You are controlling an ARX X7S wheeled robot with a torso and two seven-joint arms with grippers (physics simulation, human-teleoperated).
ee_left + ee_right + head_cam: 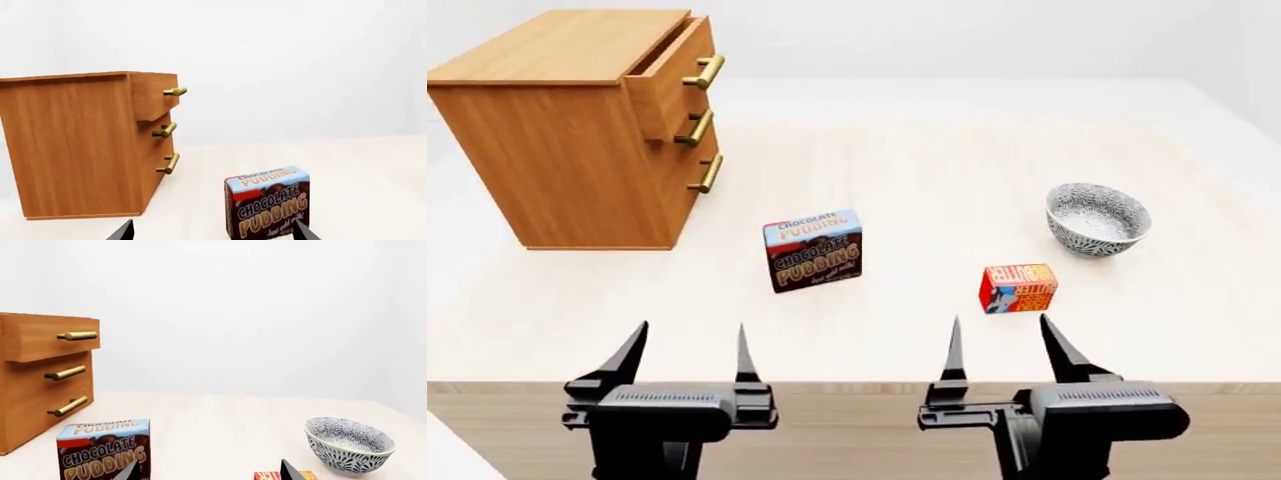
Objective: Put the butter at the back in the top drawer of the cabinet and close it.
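Both grippers, left gripper (690, 350) and right gripper (1001, 345), sit at the near table edge with jaws spread wide, holding nothing. The butter (1018, 288) is just beyond the right one, near the patterned bowl (1097, 219). The cabinet (561, 150) is far left with its top drawer (674, 65) pulled partway out, and the pudding box (813, 250) stands between.

Both grippers were matte black. The left gripper (690, 352) and the right gripper (1002, 345) each carried two thin, blade-like fingers tapering to sharp points, mounted on a blocky housing with a ribbed top.
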